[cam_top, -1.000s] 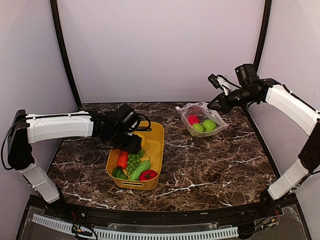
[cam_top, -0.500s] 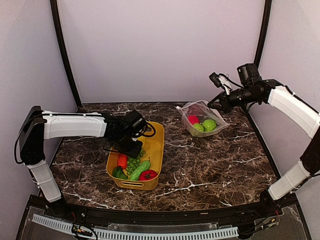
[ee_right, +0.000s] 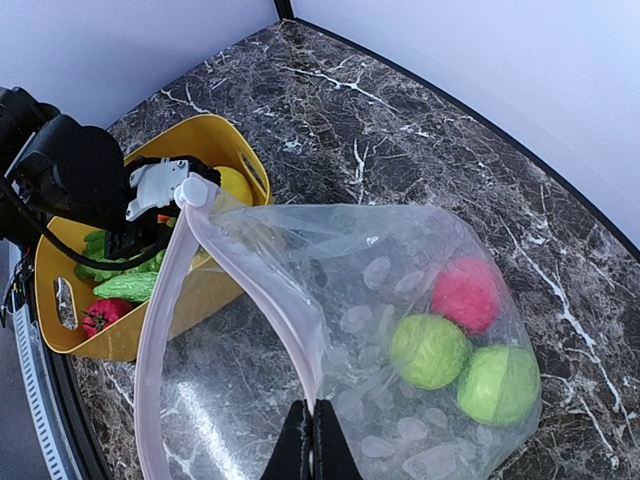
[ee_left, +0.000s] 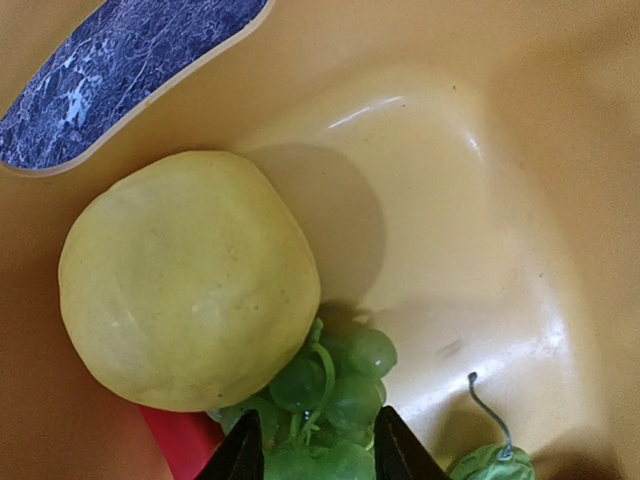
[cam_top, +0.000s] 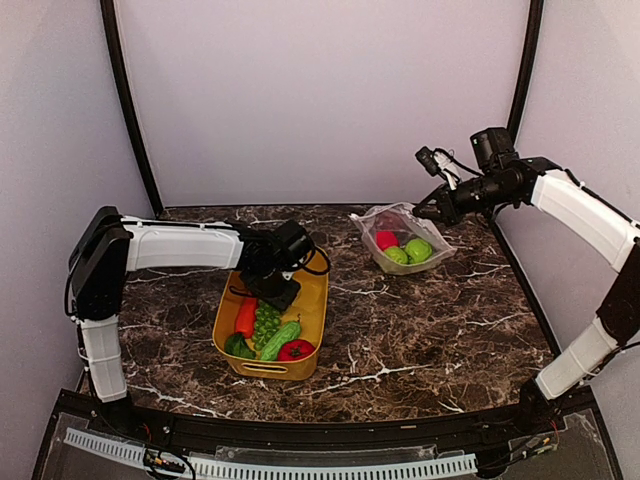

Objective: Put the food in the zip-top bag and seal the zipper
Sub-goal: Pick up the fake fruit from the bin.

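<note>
The left tool (ee_left: pixel 312 455) hangs low inside the far end of the yellow tub (cam_top: pixel 322 300). Its fingers are parted and grip nothing. The grapes (ee_left: pixel 340 375) lie just under the tips, and the lemon (ee_left: pixel 190 280) touches them on the left. Nearer in the tub lie the carrot (cam_top: pixel 245 318), the cucumber (cam_top: pixel 280 340) and a red fruit (cam_top: pixel 296 350).

The right tool (ee_right: pixel 310 440) is pinched tight on the mouth edge of the zip-top bag (ee_right: pixel 400 300), which sits on the bench (cam_top: pixel 420 330) at the far right. The pinkish zipper (ee_right: pixel 250 290) gapes wide open. Inside rest a pink-red fruit (ee_right: pixel 465 293) and two green fruits (ee_right: pixel 428 350).
</note>
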Robot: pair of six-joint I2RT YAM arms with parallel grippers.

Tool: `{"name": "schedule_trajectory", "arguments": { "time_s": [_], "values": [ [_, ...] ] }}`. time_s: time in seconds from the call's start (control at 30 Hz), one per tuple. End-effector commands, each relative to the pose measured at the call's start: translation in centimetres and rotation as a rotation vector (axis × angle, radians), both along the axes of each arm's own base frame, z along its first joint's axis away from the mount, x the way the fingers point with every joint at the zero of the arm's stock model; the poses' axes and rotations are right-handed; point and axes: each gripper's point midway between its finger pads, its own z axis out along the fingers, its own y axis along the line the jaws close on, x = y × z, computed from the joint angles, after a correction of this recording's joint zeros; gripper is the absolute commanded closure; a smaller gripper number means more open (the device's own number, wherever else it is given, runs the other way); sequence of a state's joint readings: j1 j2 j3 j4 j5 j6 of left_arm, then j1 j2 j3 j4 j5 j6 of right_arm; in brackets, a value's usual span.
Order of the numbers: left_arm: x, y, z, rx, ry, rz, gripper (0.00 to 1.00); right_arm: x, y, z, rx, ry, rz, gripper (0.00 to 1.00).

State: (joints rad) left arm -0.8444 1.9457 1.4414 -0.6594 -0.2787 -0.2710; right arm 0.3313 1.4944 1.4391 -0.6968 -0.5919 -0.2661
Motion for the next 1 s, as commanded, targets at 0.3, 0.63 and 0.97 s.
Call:
{"name": "schedule_trajectory", "arguments": {
  "time_s": [0.3, 0.63, 0.97],
  "values": [
    [0.8, 1.2, -1.3, 0.113, -0.018, -0.026, 0.72, 0.4, 0.5, 0.3, 0.013, 0.012, 0.009, 1.0],
    [0.2, 2.0, -2.3, 0.139, 0.008, -0.013, 0.86, 0.4, 0.7, 0.2, 0.012, 0.017, 0.015, 1.0],
    [0.2, 1.4, 0.3, 0.087, -0.011, -0.008, 0.99, 0.2, 0.4, 0.5, -0.004, 0.001, 0.004, 1.0]
  ]
}}
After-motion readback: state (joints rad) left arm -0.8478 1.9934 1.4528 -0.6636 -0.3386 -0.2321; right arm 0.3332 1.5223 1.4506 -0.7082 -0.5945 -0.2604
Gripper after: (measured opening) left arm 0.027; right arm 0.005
